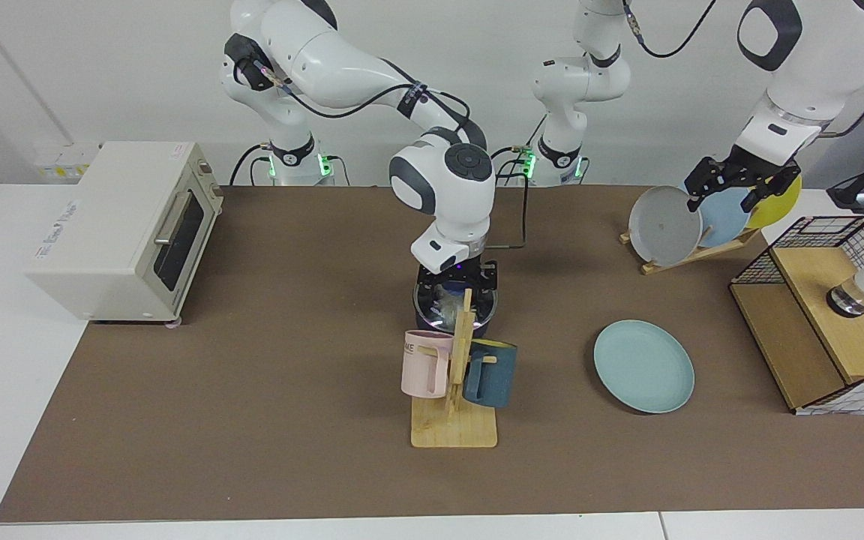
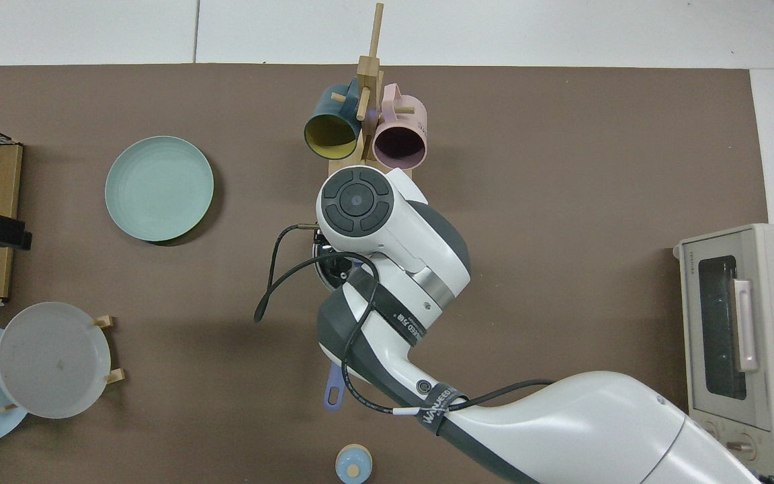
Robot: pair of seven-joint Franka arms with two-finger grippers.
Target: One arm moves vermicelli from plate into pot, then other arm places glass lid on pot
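The right gripper [image 1: 455, 287] hangs right over the pot [image 1: 453, 313]. Whether the fingers are clamped on something or spread apart, I cannot tell; the mug rack [image 1: 455, 390] stands in front and hides them. From above, the arm's big white wrist covers nearly all of the pot, leaving a sliver of black rim and the long blue-purple handle [image 2: 334, 392] poking out below. The plate [image 1: 643, 365] sits bare on the brown mat [image 1: 252, 390], well apart from the pot, a smooth, shallow, pale teal disc with nothing on it, so my read is the noodle transfer is over. The glass lid is hard to place: the top camera shows a small round blue thing [image 2: 353, 464] at the mat's edge near the handle tip, but whether that is its knob I cannot tell, as I cannot make out clear glass around it. The left gripper [image 1: 737, 184] waits high beside the plate rack [image 1: 683, 253], where grey, blue and yellow plates stand on edge; its fingers look spread and hold nothing. A boxy cream toaster oven [image 1: 128, 225] sits far off to the side.
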